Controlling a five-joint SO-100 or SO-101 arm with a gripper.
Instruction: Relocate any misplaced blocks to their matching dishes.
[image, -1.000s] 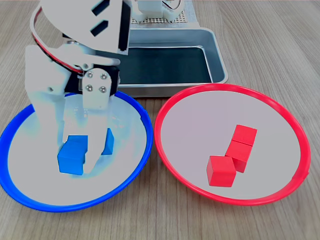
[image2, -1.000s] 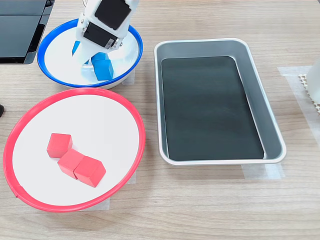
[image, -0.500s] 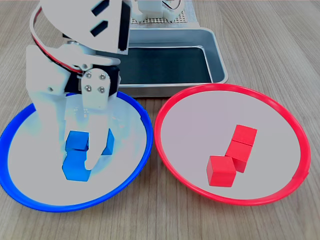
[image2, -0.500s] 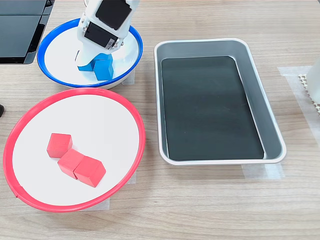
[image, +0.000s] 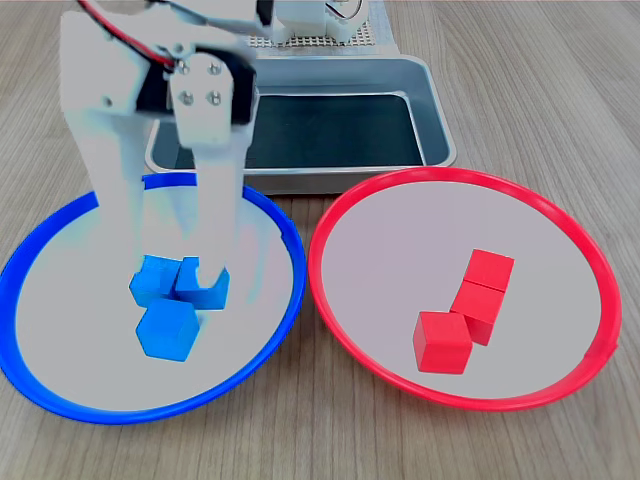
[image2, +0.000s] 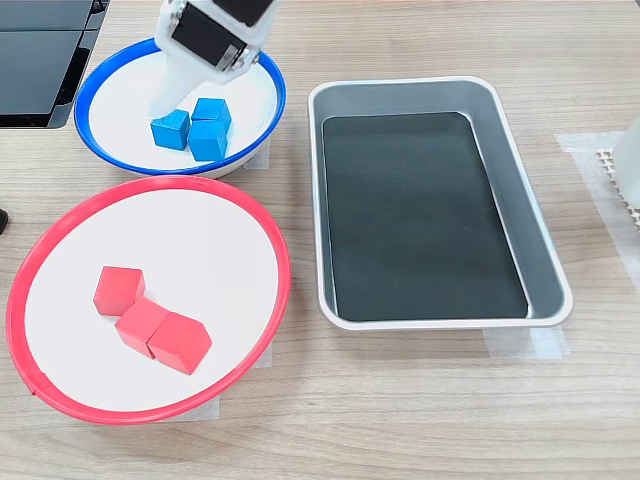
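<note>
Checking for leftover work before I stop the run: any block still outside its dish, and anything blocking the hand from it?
None visible. Three blue blocks lie in the blue-rimmed dish, three red blocks in the red-rimmed dish. The metal tray holds no block. The hand, open, hangs over the blue blocks.

No readable text, labels, brands, numbers or signs in either exterior view.
</note>
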